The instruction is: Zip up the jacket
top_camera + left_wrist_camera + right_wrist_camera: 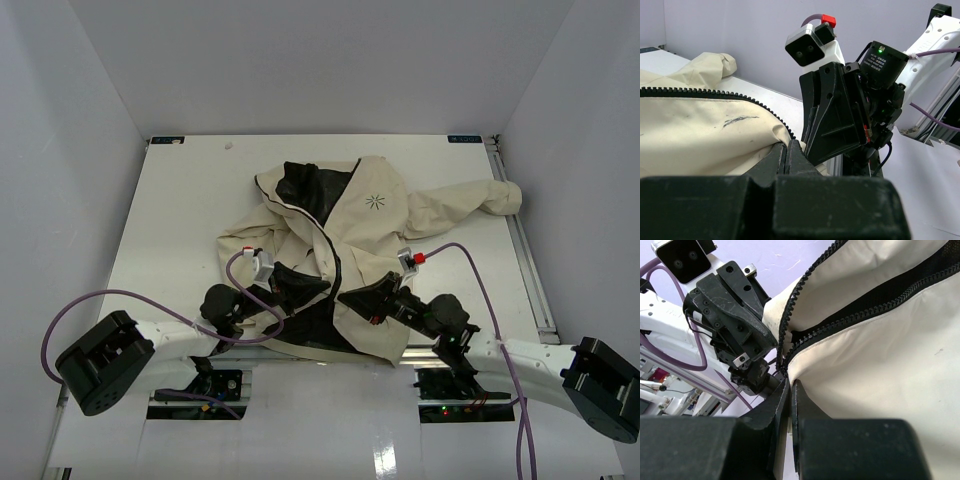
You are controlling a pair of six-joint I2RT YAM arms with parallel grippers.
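Cream cloth is pinched from both sides at the near end of the table point(170, 210). The left gripper point(788, 149) has its jaws pressed tight together on the hem of the jacket point(375, 235), w/ a fold of fabric running straight into the tips. The right gripper point(790, 385) faces it close by, all but closed, w/ a sliver of cream edge caught btwn its fingers right by the bottom of the zipper point(807, 275). Purple cables point(110, 295) loop off both wrists. Beyond the grippers the jacket lies spread on the table, front up and unzipped. The two tooth rows split apart just past the right gripper's tips — black lining point(310, 185) shows in the gap up to the collar. Further back there's a small dark starburst logo point(376, 201) on the chest, and one sleeve point(480, 200) trails off twd the far right side.
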